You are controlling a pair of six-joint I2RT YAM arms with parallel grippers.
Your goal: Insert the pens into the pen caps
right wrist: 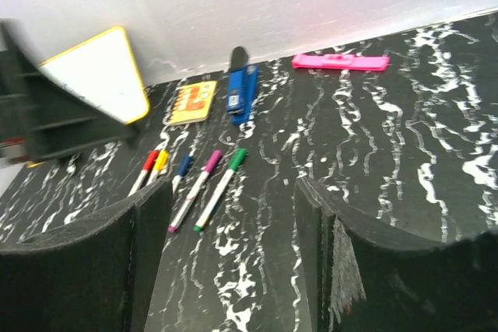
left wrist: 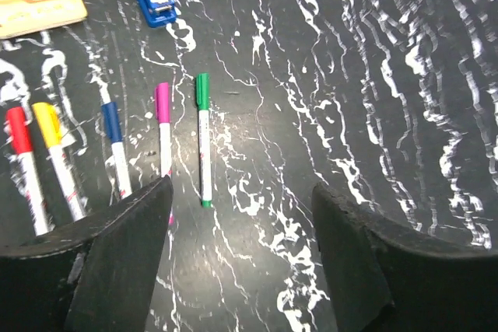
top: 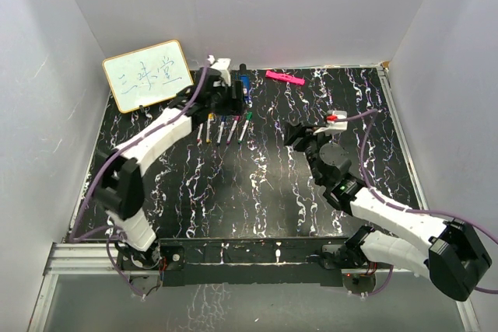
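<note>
Five white-barrelled pens lie side by side on the black marbled table (top: 257,184): red (left wrist: 17,131), yellow (left wrist: 47,126), blue (left wrist: 111,122), purple (left wrist: 162,104) and green (left wrist: 202,92). Each carries a cap of its own colour on its far end. They also show in the right wrist view, the green pen (right wrist: 222,186) rightmost. My left gripper (left wrist: 241,207) is open and empty well above the table, right of the green pen's near end. My right gripper (right wrist: 233,200) is open and empty, hovering right of the row. In the top view the left gripper (top: 228,103) is behind the pens (top: 223,128), the right gripper (top: 296,134) to their right.
A blue stapler (right wrist: 243,92) and an orange square (right wrist: 193,102) lie behind the pens. A pink bar (right wrist: 340,61) lies by the back wall. A small whiteboard (top: 148,74) leans at the back left. White walls enclose the table.
</note>
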